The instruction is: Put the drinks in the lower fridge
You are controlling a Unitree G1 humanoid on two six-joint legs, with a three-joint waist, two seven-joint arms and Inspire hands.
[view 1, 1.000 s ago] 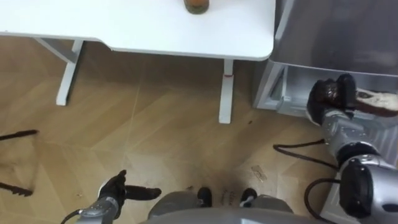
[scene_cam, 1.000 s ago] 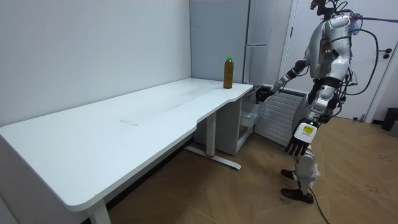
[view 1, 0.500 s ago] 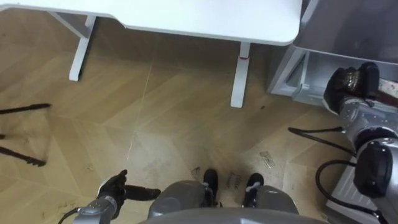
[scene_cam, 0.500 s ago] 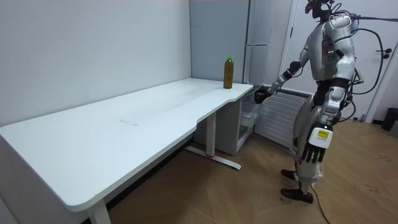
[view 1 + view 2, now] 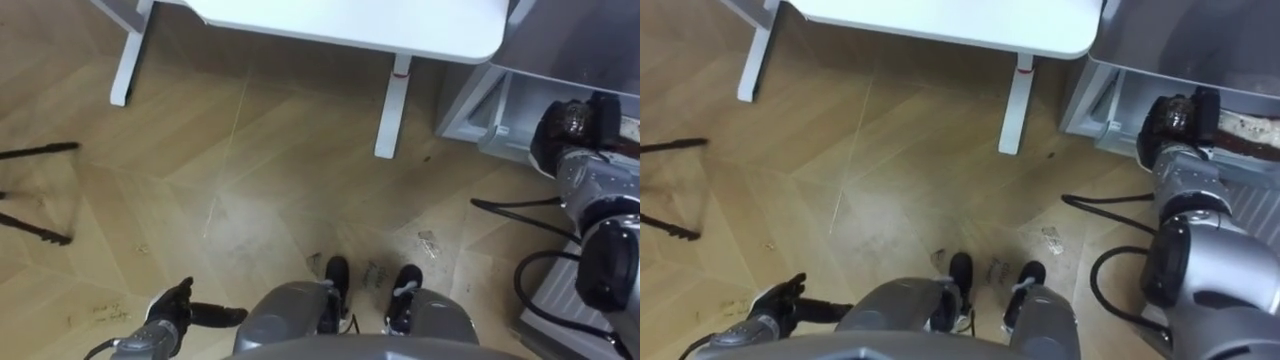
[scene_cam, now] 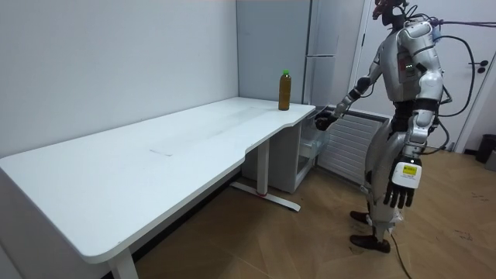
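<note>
A brown drink bottle (image 6: 284, 91) with a green cap stands on the white table (image 6: 155, 167), at the corner nearest the fridge (image 6: 310, 46). I stand facing the fridge's open lower compartment (image 5: 490, 115). My right hand (image 5: 572, 128) (image 5: 1178, 122) (image 6: 322, 120) reaches out to it, with fingers curled around a drink bottle. That bottle shows as brown with a whitish label. My left hand (image 5: 168, 310) (image 6: 403, 186) hangs at my side, fingers relaxed and holding nothing.
The table's white leg (image 5: 392, 110) stands just left of the fridge. The fridge's open lower door stands behind my right arm. Black tripod legs (image 5: 35, 195) lie on the wood floor at far left.
My head camera has tipped down, so the bottle slid out of the eye views. My right hand moved slightly down and toward the fridge. The left arm swung slightly back at my side.
</note>
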